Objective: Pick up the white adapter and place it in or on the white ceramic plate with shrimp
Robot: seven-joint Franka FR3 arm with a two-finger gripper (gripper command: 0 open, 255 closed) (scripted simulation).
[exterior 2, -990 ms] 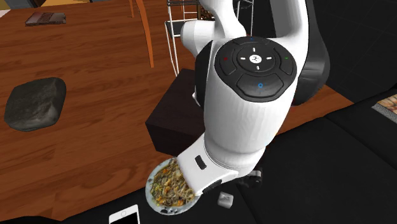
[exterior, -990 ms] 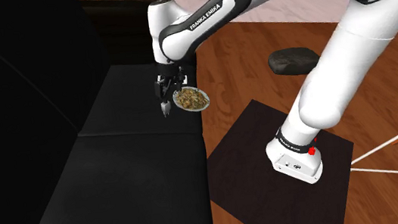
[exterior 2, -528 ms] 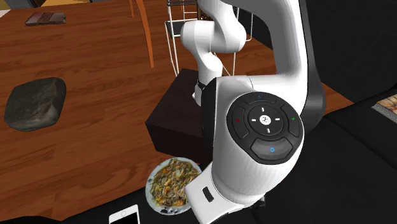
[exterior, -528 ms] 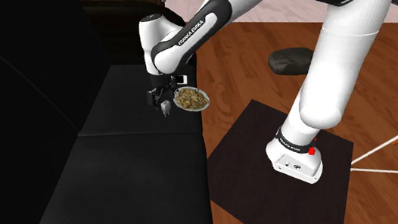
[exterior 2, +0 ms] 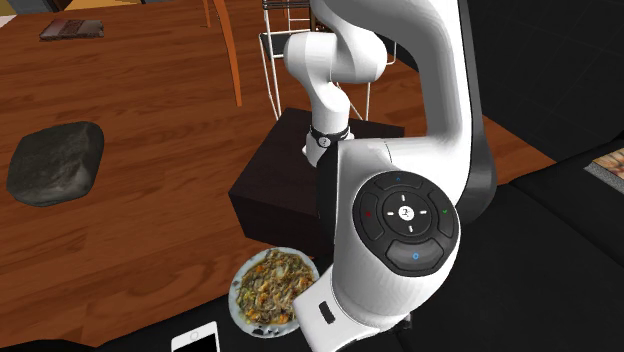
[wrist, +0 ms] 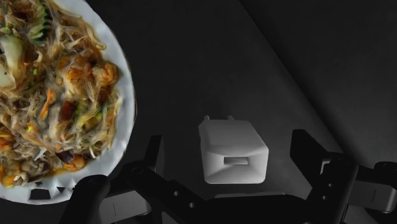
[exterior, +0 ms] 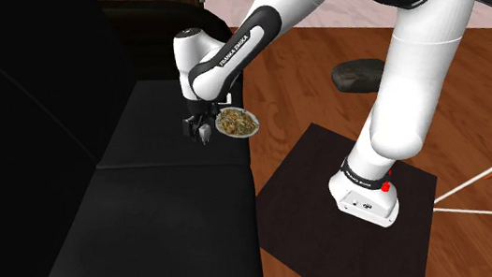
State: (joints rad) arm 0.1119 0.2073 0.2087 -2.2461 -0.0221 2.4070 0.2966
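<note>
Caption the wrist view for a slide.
Open black end effector straddles white boxy adapter on black cushion, beside round white plate of noodles.

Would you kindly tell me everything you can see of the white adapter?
The adapter is a white block with rounded edges, plain and smooth. Two short prongs stick out of the end away from the gripper; the nearer face has a rectangular slot. It lies on the black cushion, beside the plate but apart from it. It sits between the open fingers, with a gap on each side, so nothing grips it.
</note>
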